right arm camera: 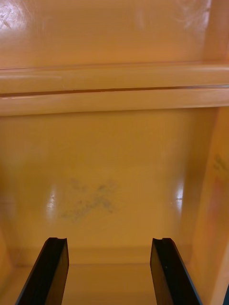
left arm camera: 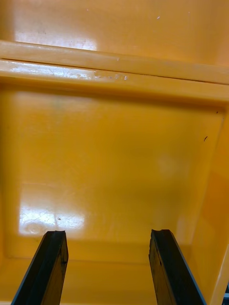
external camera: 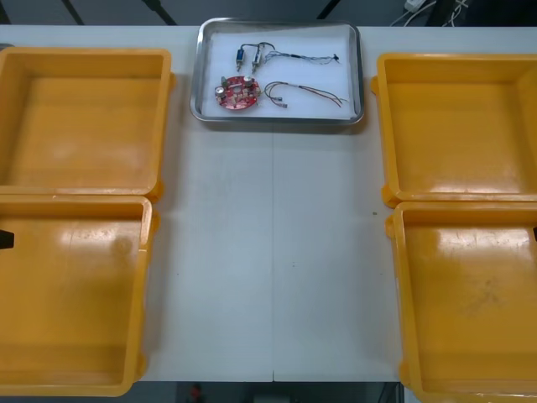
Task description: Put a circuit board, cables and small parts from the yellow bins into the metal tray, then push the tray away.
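Here's the left gripper (left arm camera: 109,234) hanging over the near left bin (external camera: 67,294), fingers spread wide, nothing between them, just the bin's bare floor below. Over to the right gripper (right arm camera: 109,240), same picture above the near right bin (external camera: 470,311): fingers apart, gripping nothing. Up at the far edge of the worktop (external camera: 273,252), in the middle, sits the tray (external camera: 277,120), white inside, between the far left bin (external camera: 84,117) and the far right bin (external camera: 461,117). And it's loaded: the red circuit board (external camera: 236,92) lies by its near left corner, a thin cable (external camera: 304,92) looped just beside it on the right, a second cable (external camera: 294,56) strung along the tray's far side with small metal parts (external camera: 254,57) at its left end
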`<move>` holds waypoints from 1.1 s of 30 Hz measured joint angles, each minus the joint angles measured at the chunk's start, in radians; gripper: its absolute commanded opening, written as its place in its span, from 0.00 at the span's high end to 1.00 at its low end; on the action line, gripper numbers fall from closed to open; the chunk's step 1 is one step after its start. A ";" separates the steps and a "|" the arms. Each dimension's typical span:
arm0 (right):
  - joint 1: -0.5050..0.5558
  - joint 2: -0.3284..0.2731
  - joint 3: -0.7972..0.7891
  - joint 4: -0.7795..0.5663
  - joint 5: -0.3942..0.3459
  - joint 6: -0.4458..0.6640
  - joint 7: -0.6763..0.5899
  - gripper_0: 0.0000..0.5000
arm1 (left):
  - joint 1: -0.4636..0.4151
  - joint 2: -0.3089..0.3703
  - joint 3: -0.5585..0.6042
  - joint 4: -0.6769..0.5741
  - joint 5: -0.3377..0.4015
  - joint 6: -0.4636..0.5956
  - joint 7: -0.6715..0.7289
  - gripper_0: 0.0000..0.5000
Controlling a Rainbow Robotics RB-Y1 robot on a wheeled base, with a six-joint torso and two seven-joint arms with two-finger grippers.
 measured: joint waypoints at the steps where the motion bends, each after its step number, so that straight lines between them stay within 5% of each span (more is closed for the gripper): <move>1: 0.000 0.000 0.000 0.000 0.000 0.000 0.000 0.00 | 0.000 0.000 0.000 0.000 0.000 0.000 0.000 0.00; 33: 0.000 0.000 0.000 0.000 0.000 0.000 0.000 0.00 | 0.000 0.000 0.000 0.000 0.000 0.000 0.000 0.00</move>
